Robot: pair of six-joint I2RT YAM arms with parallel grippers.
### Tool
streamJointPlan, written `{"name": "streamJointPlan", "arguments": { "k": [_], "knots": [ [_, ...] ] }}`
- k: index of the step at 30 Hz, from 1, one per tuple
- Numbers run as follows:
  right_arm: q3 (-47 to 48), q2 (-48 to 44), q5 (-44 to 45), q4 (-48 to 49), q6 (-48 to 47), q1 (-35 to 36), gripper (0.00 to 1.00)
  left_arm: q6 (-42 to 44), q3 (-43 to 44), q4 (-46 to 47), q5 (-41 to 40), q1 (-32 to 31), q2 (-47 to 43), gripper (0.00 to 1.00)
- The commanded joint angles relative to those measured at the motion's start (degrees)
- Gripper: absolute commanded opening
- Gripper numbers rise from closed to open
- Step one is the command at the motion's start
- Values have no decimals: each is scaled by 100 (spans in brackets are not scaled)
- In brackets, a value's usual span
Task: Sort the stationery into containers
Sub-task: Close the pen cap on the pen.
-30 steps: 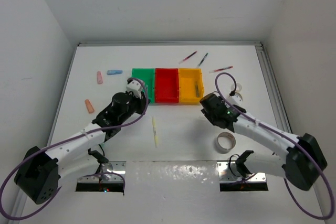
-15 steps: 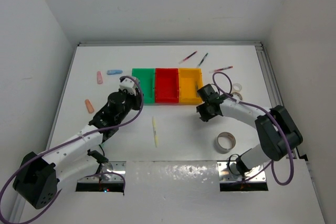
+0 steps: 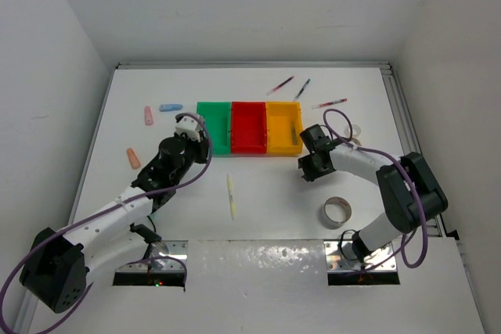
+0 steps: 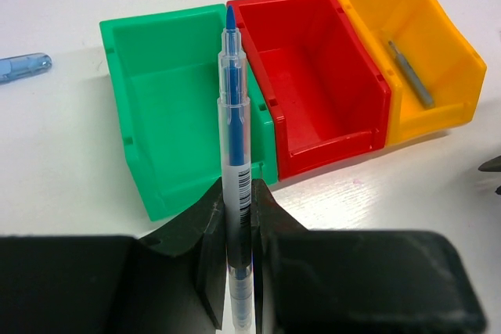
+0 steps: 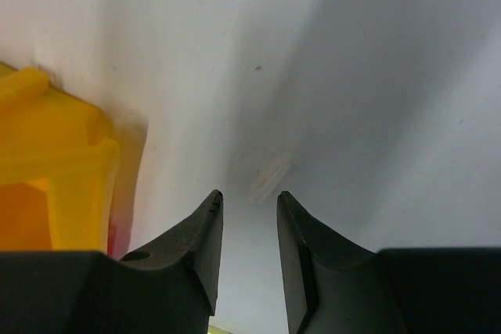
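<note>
My left gripper (image 3: pixel 188 126) (image 4: pixel 237 217) is shut on a clear blue pen (image 4: pixel 233 115) and holds it over the near wall of the green bin (image 4: pixel 172 115) (image 3: pixel 220 117), tip pointing away. The red bin (image 3: pixel 248 127) (image 4: pixel 313 91) shows nothing inside. The yellow bin (image 3: pixel 280 127) (image 4: pixel 438 60) holds a grey pen (image 4: pixel 411 76). My right gripper (image 3: pixel 310 137) (image 5: pixel 249 197) is open and empty just right of the yellow bin (image 5: pixel 55 154). A pale yellow pen (image 3: pixel 231 195) lies on the table in front of the bins.
A tape roll (image 3: pixel 337 211) lies at the near right, another (image 3: pixel 353 130) beside the right arm. Three pens (image 3: pixel 302 88) lie behind the bins. A pink eraser (image 3: pixel 149 116), a blue one (image 3: pixel 171 106) (image 4: pixel 23 66) and an orange one (image 3: pixel 133 158) lie at the left.
My right gripper has moved down toward the table at the right side of the yellow bin. My left gripper has shifted slightly left and back with the blue pen.
</note>
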Motion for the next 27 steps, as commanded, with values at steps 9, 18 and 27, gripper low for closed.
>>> {"name": "streamJointPlan", "arguments": {
  "k": [9,18,27],
  "knots": [
    [-187,301,-199,160,34,-223,32,70,52,307,44,128,21,0],
    [-564,249,-339,240,-238,-337,0,97,79,324,70,137,48,0],
    [-287,-682,696,426,-2274,320,0,132,131,359,700,137,118,0]
  ]
}}
